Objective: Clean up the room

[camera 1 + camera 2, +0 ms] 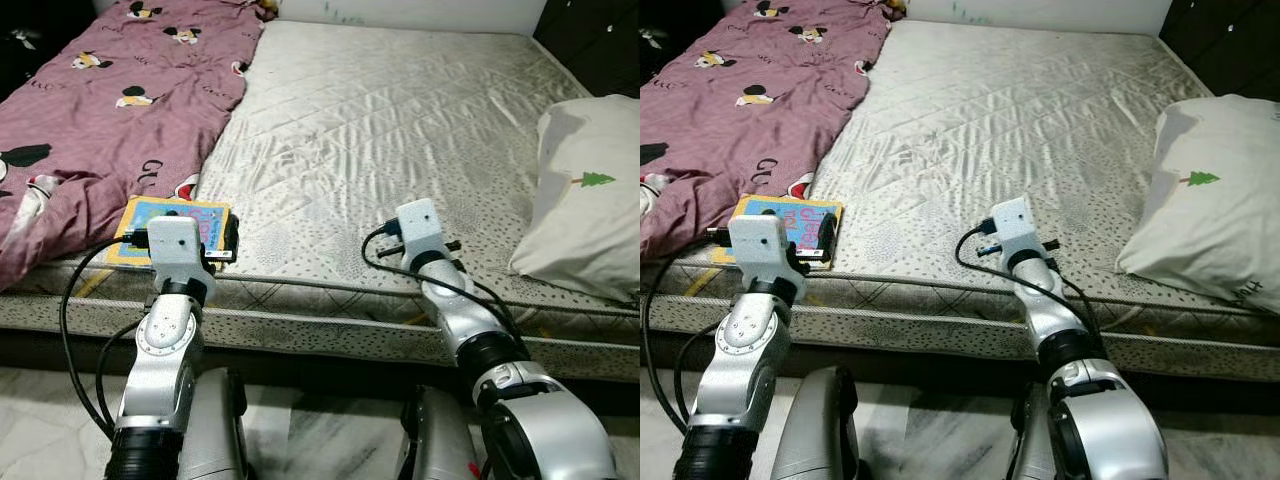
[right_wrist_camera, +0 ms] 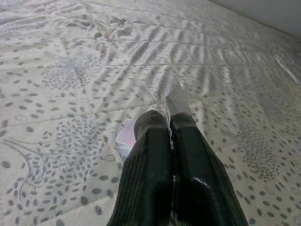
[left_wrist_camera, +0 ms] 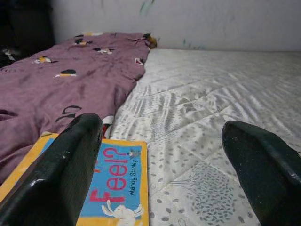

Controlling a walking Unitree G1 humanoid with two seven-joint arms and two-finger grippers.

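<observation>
Bedding is taking up most of the head views: a bare quilted mattress [image 1: 400, 130] is stretching across the middle, a maroon cartoon-print blanket [image 1: 110, 110] is lying bunched over its upper left part, and a white pillow [image 1: 590, 190] with a small green tree is sitting at the right edge. Low in the frame, pale marbled floor [image 1: 300, 430] is showing beneath the bed's front edge.

Near the lower left of the left eye view, a colourful children's book [image 1: 175, 225] with a yellow border is lying flat on the mattress just beside the blanket's hem, close to the front edge. The left gripper [image 3: 160, 160] is hovering right at that book with its two black fingers [image 3: 61, 174] spread wide apart and nothing between them; in the left wrist view one finger is lying over the book's cover at the lower left, the other is standing at the lower right above bare mattress.

At the lower right of the left eye view, the right arm is reaching over the bed's front edge. The right gripper [image 2: 171, 127] is pointing low along the mattress, its fingers pressed together and pinching a small crumpled wrapper [image 2: 171, 101], silvery-white with a bit of pink, which is poking out past the fingertips just above the patterned fabric.
</observation>
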